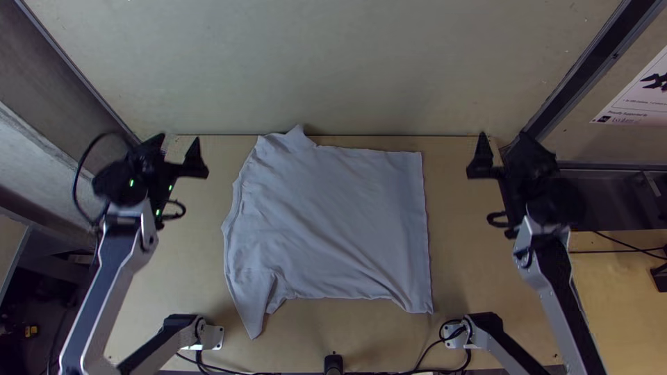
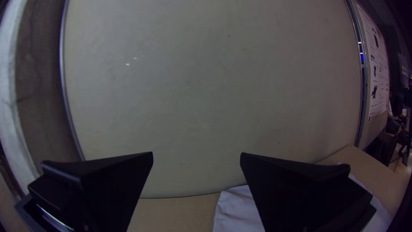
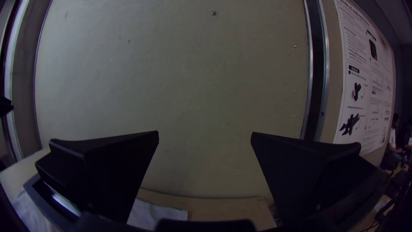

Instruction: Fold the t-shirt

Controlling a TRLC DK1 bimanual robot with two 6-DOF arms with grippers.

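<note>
A pale grey-blue t-shirt lies mostly spread on the table, lightly wrinkled, one sleeve pointing toward the near edge at its lower left and a small peak at its top left. To the left of the cloth, my left gripper is open and apart from it; my right gripper stands open beyond the shirt's right side. In the left wrist view, the left gripper has a wide gap, with part of the shirt behind one finger. The right wrist view has the right gripper holding nothing, near a shirt corner.
A light wall panel rises behind the table's far edge. Bare wood borders the shirt on both sides. Cables and two white-plated brackets are at the near edge, with a small black post between them.
</note>
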